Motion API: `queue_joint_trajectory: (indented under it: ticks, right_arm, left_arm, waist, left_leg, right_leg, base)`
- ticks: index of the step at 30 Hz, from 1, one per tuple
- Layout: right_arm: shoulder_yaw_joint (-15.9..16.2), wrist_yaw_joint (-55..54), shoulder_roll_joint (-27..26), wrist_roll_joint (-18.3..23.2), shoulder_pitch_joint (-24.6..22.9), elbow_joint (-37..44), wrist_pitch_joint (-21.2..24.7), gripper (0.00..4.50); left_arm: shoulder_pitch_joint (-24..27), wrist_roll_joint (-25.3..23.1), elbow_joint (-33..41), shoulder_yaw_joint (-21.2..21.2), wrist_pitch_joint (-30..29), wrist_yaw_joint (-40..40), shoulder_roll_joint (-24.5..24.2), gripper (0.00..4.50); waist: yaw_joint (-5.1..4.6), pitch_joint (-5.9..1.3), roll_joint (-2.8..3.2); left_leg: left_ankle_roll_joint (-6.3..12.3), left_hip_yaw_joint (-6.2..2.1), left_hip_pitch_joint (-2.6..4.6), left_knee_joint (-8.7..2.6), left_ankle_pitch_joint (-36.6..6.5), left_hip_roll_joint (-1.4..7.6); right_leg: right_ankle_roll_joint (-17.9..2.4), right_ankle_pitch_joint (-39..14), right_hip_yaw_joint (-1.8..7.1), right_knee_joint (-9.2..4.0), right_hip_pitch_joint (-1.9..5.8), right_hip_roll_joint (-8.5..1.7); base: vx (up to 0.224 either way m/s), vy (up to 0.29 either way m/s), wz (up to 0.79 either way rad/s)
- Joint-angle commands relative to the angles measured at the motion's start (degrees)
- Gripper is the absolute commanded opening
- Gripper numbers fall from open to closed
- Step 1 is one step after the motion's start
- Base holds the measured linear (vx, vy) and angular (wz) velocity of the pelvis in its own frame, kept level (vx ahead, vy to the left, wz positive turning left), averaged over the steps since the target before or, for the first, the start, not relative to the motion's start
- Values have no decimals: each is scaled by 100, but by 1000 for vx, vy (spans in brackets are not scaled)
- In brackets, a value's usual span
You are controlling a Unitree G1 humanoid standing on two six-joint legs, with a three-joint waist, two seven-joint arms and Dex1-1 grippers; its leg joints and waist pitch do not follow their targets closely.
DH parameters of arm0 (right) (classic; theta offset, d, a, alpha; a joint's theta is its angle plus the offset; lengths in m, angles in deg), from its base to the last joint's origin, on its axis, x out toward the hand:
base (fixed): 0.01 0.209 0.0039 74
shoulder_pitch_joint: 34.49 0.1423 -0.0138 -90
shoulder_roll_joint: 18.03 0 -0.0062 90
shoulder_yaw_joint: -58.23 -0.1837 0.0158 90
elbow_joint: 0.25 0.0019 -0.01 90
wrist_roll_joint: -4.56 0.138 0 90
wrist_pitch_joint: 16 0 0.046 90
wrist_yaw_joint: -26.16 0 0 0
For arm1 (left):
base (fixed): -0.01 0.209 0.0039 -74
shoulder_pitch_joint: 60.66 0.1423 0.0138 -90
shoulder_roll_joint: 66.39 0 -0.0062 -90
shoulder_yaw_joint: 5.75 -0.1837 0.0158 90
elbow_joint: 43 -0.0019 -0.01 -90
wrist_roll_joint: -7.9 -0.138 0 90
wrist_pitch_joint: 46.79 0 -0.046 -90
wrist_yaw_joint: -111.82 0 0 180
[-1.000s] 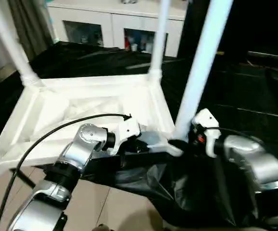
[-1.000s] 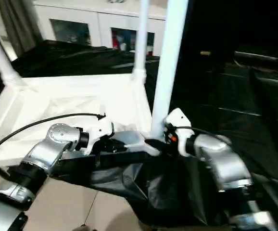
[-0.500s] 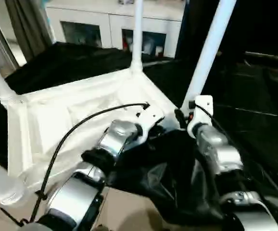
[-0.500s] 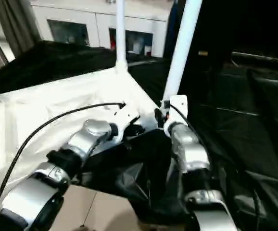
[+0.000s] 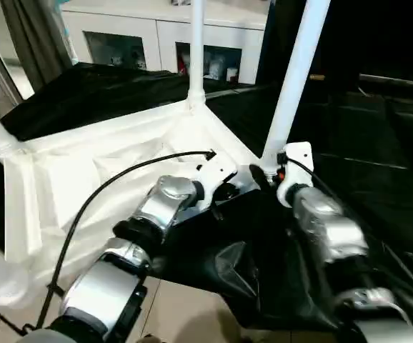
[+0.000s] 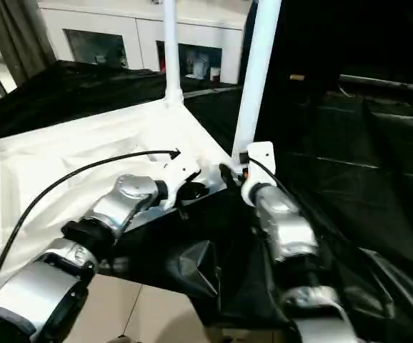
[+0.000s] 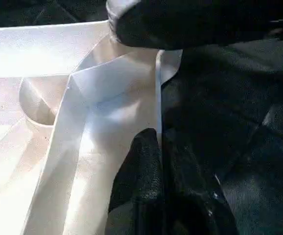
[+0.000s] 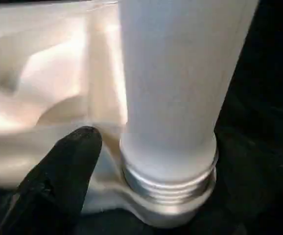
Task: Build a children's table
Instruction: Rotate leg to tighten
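Right gripper (image 5: 258, 176) beside upright leg (image 5: 292, 86) on upturned tabletop (image 5: 85, 171).

No text, label, brand, number or sign can be read on anything in these views. No markings are seen on the white plastic surfaces, and the items behind the cabinet's glass doors at the upper middle of the frame are too small for any lettering to be made out.
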Motion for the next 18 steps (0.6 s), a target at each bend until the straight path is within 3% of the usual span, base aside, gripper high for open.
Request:
queue_joint_trajectory:
  ticks: [1, 4, 5, 6, 10, 14, 18]
  right_arm:
    - [270, 542, 194, 95, -111, 550, 295, 430]
    - [418, 1244, 753, 209, -339, 1124, 569, 444]
    - [451, 1403, 880, 237, -384, 1234, 616, 444]
    - [574, 1907, 1279, 342, -526, 1573, 727, 444]
    - [699, 2543, 1790, 441, -719, 1990, 801, 444]
    - [730, 2851, 2046, 446, -797, 2159, 821, 444]
    - [913, 3225, 2310, 526, -894, 2352, 941, 444]
  left_arm:
    - [27, 192, 413, -3, 406, 362, -22, 0]
    - [213, 319, 711, -77, 564, 942, -228, 0]
    - [268, 363, 804, -94, 586, 1106, -282, 0]
    - [450, 452, 1114, -203, 661, 1622, -483, 0]
    - [676, 553, 1544, -337, 640, 2245, -769, 0]
    - [809, 710, 1911, -335, 484, 2603, -920, 0]
    - [908, 755, 2191, -344, 352, 2767, -1034, 0]
  waist:
    - [31, -405, -82]
    - [43, -410, -83]
    - [46, -404, -41]
    - [53, -404, -56]
    - [107, -403, -33]
    - [119, -366, -38]
    - [120, -364, -60]
  left_leg:
    - [525, 15, 9, -380, -919, 57]
    - [539, 9, 8, -380, -886, 74]
    - [530, 7, 20, -383, -917, 83]
    - [539, 7, 29, -383, -996, 94]
    - [509, 16, 54, -383, -1070, 118]
    - [389, 27, 73, -400, -1308, 119]
    - [358, 14, 59, -406, -1344, 111]
  right_leg:
    - [-732, -1936, 235, -409, 388, -282]
    - [-814, -1803, 243, -380, 398, -291]
    - [-846, -1792, 246, -381, 390, -288]
    - [-930, -1719, 256, -365, 395, -295]
    - [-1014, -1717, 274, -349, 383, -308]
    - [-962, -2076, 279, -401, 332, -304]
    - [-775, -2370, 277, -426, 346, -312]
  base:
    - [0, 0, 0]
    - [0, 0, 0]
    - [0, 0, 0]
    - [0, 0, 0]
    - [0, 0, 0]
    - [0, 0, 0]
    - [0, 0, 0]
